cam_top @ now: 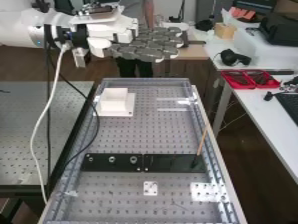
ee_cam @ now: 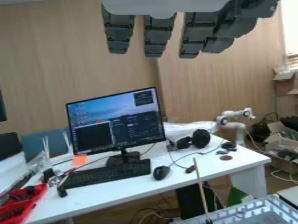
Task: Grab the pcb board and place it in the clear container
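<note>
High view: illumination is bright and diffuse. White glare patches appear on the perforated bench plate (cam_top: 120, 200) at frame lower right; the floor (cam_top: 243, 167) at right is dark. Wrist view: the window (ee_cam: 291, 30), upper right edge, is bright; the wall (ee_cam: 60, 50) is evenly lit.

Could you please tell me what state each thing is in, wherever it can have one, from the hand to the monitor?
Hand: open, fingers straight, holding nothing.
Monitor: on, screen lit.
Red trays: open-topped, with things inside.
Wooden stick: standing at a slant.
Black plates: lying flat, end to end.
White block: resting near the bench's far end.
Keyboard: flat on the desk.
</note>
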Motion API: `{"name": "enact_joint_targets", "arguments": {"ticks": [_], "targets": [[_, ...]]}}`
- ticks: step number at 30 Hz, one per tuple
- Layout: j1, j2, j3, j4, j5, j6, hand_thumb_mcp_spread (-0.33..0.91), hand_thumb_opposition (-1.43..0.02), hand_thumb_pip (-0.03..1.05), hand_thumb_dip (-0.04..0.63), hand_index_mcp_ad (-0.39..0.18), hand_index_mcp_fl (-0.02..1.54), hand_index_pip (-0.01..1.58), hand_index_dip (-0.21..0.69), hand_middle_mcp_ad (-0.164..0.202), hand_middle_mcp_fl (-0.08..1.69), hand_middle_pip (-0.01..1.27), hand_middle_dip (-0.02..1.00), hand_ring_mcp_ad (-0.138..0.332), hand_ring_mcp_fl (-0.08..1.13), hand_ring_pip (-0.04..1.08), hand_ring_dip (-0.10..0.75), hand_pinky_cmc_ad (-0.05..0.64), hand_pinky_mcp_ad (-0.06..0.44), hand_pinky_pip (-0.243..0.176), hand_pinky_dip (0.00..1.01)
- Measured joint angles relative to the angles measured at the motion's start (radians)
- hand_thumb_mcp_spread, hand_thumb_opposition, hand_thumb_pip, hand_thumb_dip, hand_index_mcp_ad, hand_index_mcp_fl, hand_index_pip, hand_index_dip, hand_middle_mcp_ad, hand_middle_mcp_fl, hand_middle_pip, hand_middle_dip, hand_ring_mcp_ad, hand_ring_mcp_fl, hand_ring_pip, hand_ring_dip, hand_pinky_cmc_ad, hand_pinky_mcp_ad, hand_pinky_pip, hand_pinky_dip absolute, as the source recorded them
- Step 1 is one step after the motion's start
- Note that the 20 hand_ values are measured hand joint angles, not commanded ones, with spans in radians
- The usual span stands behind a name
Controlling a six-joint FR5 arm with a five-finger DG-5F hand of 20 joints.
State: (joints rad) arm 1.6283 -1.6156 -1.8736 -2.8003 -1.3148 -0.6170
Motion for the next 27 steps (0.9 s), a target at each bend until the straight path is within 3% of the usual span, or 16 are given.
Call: {"name": "enact_joint_targets", "arguments": {"ticks": [4, 6, 9, 11, 14, 18, 20, 27], "targets": [[0.026, -0.014, -0.038, 0.068, 0.079, -0.007, 0.0, 0.01, 0.02, 0.007, -0.175, 0.04, 0.02, 0.016, -0.037, 0.01, 0.01, 0.02, 0.075, 0.02, 0.01, 0.012, 0.03, 0.017, -0.01, 0.02], [0.035, -0.021, -0.054, 0.1, 0.108, -0.003, 0.05, -0.06, 0.1, 0.007, -0.175, 0.04, 0.02, 0.016, -0.042, 0.01, 0.02, 0.02, 0.075, 0.02, 0.02, 0.012, 0.03, 0.019, -0.01, 0.03], [0.048, -0.034, -0.075, 0.143, 0.159, 0.007, 0.17, -0.31, 0.17, 0.009, -0.171, 0.04, 0.05, 0.014, -0.045, 0.01, 0.07, 0.02, 0.075, 0.02, 0.05, 0.007, 0.075, 0.024, -0.01, 0.14], [0.059, -0.048, -0.087, 0.17, 0.205, 0.018, 0.2, -0.39, 0.17, 0.009, -0.187, 0.07, 0.08, 0.031, -0.045, 0.01, 0.09, 0.03, 0.08, 0.02, 0.06, 0.007, 0.126, 0.023, -0.012, 0.17], [0.074, -0.072, -0.094, 0.194, 0.268, 0.036, 0.23, -0.49, 0.17, 0.005, -0.188, 0.09, 0.08, 0.051, -0.044, 0.01, 0.1, 0.02, 0.12, 0.01, 0.07, -0.005, 0.183, 0.063, -0.03, 0.23], [0.088, -0.097, -0.094, 0.21, 0.323, 0.05, 0.25, -0.56, 0.17, 0.007, -0.157, 0.09, 0.09, 0.065, -0.038, 0.0, 0.11, 0.02, 0.15, 0.01, 0.07, -0.003, 0.229, 0.11, -0.061, 0.29], [0.097, -0.112, -0.092, 0.222, 0.362, 0.055, 0.24, -0.56, 0.17, 0.007, -0.152, 0.09, 0.08, 0.079, -0.035, 0.03, 0.12, 0.02, 0.166, 0.01, 0.09, -0.007, 0.246, 0.117, -0.058, 0.3], [0.155, -0.205, -0.077, 0.345, 0.587, 0.054, 0.29, -0.6, 0.19, 0.017, -0.138, 0.18, 0.09, 0.136, -0.017, 0.04, 0.13, 0.03, 0.194, 0.01, 0.09, -0.007, 0.262, 0.145, -0.075, 0.34]]}}
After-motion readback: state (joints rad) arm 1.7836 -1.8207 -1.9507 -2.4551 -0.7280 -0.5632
